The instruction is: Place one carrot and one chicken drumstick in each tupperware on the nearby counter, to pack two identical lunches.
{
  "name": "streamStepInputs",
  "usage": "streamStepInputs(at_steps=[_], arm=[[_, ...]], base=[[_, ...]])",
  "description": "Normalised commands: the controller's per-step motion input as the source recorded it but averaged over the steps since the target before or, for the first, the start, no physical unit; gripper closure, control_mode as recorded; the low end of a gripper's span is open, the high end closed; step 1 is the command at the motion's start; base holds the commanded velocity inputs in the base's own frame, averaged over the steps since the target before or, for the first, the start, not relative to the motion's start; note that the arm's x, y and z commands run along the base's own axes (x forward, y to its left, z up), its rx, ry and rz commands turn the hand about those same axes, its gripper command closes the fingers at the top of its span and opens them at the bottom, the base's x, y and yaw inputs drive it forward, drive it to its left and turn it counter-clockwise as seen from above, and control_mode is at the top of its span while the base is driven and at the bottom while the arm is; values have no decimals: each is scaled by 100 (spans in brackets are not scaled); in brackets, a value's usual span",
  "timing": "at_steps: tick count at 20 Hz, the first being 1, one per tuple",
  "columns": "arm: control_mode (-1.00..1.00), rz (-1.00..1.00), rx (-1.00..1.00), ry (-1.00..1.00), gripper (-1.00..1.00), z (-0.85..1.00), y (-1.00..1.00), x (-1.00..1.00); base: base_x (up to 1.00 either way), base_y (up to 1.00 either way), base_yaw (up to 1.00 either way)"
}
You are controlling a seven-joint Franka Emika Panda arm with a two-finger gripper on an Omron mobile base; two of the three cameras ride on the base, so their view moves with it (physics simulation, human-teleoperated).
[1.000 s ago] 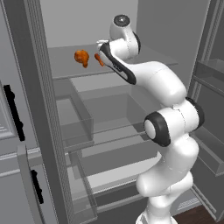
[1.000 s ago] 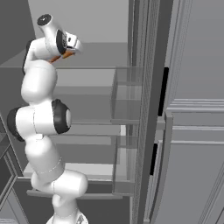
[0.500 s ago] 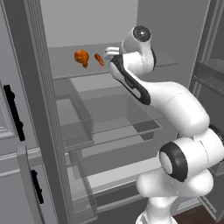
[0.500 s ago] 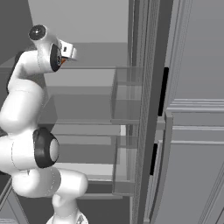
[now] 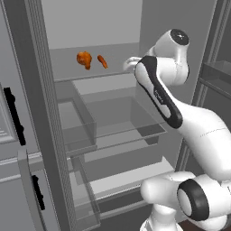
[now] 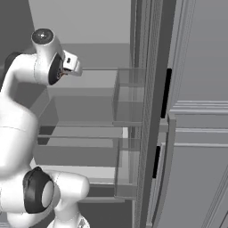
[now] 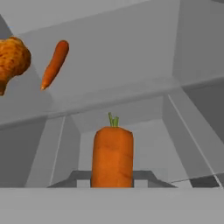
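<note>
The two-finger gripper (image 7: 112, 183) is clamped on a thick orange carrot with a short green stalk (image 7: 112, 155), which stands upright at the 6 o'clock edge of the hand view, its stalk pointing to 12 o'clock. Beyond it lies the pale grey upper shelf of the open refrigerator (image 5: 113, 79). On that shelf, toward 10 o'clock in the hand view, a second, slimmer orange carrot (image 7: 54, 64) lies tilted, and just beside it at 9 o'clock sits a browned, knobbly chicken drumstick (image 7: 11, 61); the two are near each other but apart. In the left base view the drumstick (image 5: 84, 59) and the slim carrot (image 5: 102, 61) rest side by side at about 11 o'clock, with the white arm's hand (image 5: 131, 64) held at shelf height toward their 3 o'clock side, well apart from them. In the right base view the hand (image 6: 71, 64) projects toward 3 o'clock from the arm's upper joint, to the left of the clear door bins (image 6: 129, 95).
</note>
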Motion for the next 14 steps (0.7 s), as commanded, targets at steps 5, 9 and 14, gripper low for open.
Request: streamStepInputs(at_steps=[5, 9, 14], arm=[[-100, 0, -6, 44, 100, -77, 1, -92], [-100, 0, -4, 42, 100, -100, 0, -97], [-100, 0, 0, 35, 100, -86, 0, -96]], base=[[0, 0, 0], [0, 0, 0], [0, 0, 0]])
